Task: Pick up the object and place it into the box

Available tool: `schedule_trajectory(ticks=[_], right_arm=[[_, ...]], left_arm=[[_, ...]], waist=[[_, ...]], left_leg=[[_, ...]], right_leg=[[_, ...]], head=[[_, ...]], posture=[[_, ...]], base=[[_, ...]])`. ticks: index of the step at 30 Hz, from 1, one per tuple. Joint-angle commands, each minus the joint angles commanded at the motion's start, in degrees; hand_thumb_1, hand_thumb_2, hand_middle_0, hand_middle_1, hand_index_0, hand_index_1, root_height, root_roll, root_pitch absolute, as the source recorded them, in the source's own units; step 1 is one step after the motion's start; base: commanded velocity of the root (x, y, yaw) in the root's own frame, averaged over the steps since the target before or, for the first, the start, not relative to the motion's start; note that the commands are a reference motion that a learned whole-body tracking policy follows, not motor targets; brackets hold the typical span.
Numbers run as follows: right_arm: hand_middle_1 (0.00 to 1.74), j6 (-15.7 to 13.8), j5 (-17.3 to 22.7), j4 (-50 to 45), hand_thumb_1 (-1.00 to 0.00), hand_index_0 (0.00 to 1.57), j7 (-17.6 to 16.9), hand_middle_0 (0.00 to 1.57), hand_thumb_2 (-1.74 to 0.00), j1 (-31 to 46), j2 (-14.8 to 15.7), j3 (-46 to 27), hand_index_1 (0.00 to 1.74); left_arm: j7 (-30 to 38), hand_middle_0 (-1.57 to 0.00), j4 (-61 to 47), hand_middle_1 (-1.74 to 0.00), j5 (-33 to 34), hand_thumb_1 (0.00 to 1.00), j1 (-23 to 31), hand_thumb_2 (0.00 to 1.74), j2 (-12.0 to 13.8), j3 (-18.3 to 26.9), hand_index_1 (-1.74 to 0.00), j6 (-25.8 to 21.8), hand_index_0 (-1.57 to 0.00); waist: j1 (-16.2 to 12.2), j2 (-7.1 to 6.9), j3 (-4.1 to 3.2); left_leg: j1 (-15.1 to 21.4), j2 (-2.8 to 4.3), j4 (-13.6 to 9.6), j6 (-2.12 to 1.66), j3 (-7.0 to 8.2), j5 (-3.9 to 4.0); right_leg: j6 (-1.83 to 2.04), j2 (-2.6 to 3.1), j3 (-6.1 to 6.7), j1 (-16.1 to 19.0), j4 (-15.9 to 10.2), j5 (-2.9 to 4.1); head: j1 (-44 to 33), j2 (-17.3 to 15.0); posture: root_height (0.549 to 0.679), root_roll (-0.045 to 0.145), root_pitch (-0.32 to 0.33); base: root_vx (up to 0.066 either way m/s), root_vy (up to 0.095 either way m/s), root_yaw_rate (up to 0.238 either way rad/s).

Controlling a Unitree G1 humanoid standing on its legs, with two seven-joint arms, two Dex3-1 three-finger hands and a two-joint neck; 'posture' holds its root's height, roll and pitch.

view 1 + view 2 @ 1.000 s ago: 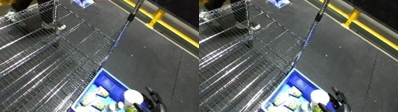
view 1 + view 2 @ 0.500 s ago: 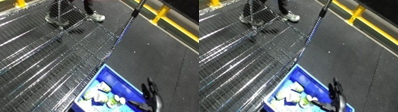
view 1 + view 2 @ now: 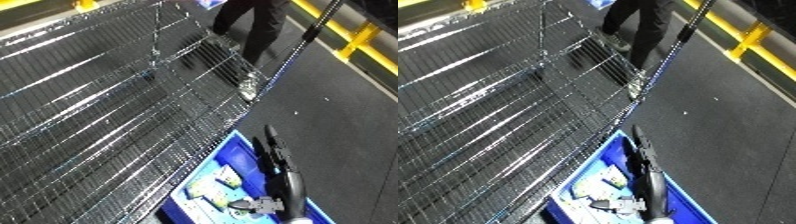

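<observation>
A blue bin [image 3: 227, 149] sits at the bottom of the view, against the edge of a wire rack. Several white and green packets [image 3: 226, 178] lie inside it. My right hand [image 3: 274, 150] reaches over the bin from the lower edge. Its black fingers are stretched straight toward the bin's far rim and hold nothing. The dark forearm [image 3: 652, 189] crosses above the bin's inside and hides part of its contents. My left hand shows in no view.
A wide wire rack [image 3: 107, 110] fills the left and middle. A person's legs [image 3: 253, 30] stand at its far end, one shoe [image 3: 249, 88] near the rack's corner. Dark floor [image 3: 346, 115] lies to the right, bounded by a yellow rail [image 3: 360, 40].
The camera has swung, so the whole scene has shifted. A white round thing beside my right hand a second ago no longer shows. The hand now stretches farther over the bin.
</observation>
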Motion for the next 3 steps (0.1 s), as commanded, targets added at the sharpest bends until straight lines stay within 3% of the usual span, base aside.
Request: schedule_trajectory(ticks=[3], right_arm=[[0.00,0.5,-1.1,-0.8,0.00,0.00,0.1,0.00,0.00,-1.1,0.6,1.2,0.00]], left_arm=[[0.0,-1.57,0.0,-1.74,0.4,1.00,-0.1,1.74,0.1,0.1,-1.74,0.6,-1.57]], waist=[[1.1,-0.90,-0.12]], left_leg=[[-0.2,0.11,0.7,-0.03,-0.58,-0.24]], right_leg=[[-0.08,-0.25,-0.53,0.6,0.0,-0.06]], head=[[-2.5,-0.6]], posture=[[0.662,0.083,0.049]], base=[[0.022,-0.076,0.133]])
